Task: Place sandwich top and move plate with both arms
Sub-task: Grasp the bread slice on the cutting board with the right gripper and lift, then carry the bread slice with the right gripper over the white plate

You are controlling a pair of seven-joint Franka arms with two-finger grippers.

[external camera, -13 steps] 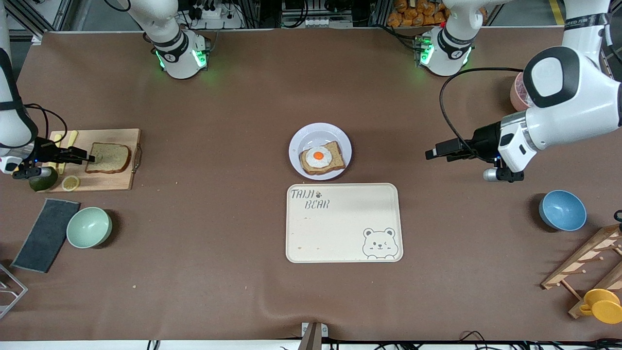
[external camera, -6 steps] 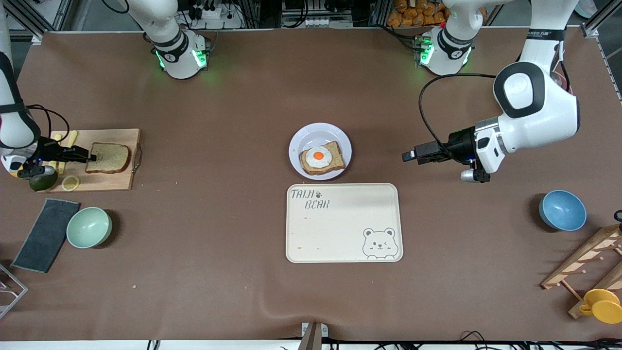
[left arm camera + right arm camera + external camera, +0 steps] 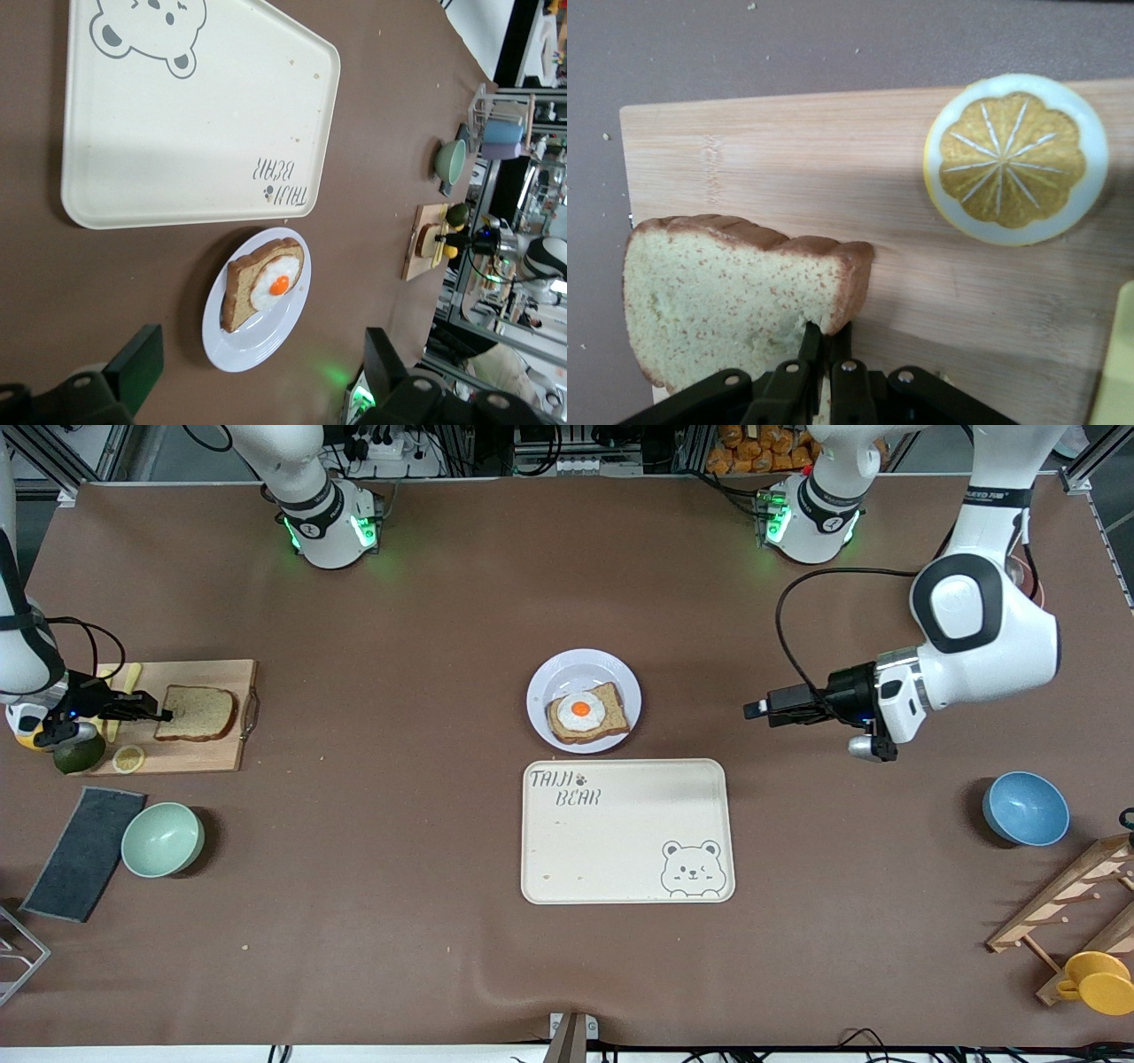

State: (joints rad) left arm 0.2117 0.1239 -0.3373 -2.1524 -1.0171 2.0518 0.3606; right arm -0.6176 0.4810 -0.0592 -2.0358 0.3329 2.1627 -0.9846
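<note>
The sandwich top (image 3: 197,713), a plain tan slice with a brown crust, lies on a wooden cutting board (image 3: 208,755) toward the right arm's end of the table. My right gripper (image 3: 166,714) is shut on its crust edge; in the right wrist view the sandwich top (image 3: 726,297) is pinched between the closed fingers of the right gripper (image 3: 828,335). The plate (image 3: 576,669) sits mid-table and carries a bread slice with a fried egg (image 3: 586,714). My left gripper (image 3: 755,709) hovers open over bare table beside the plate (image 3: 252,347), toward the left arm's end, its fingers (image 3: 137,363) spread wide.
A lemon slice (image 3: 128,759) lies on the board and a green fruit (image 3: 78,758) sits at its edge. The cream bear tray (image 3: 620,841) lies nearer the front camera than the plate. A mint bowl (image 3: 162,839), dark cloth (image 3: 84,852), blue bowl (image 3: 1025,808), wooden rack (image 3: 1067,908) and yellow cup (image 3: 1099,981) line the ends.
My right gripper's fingers have closed on the sandwich top's edge. My left arm has swung in toward the plate with its gripper still open.
</note>
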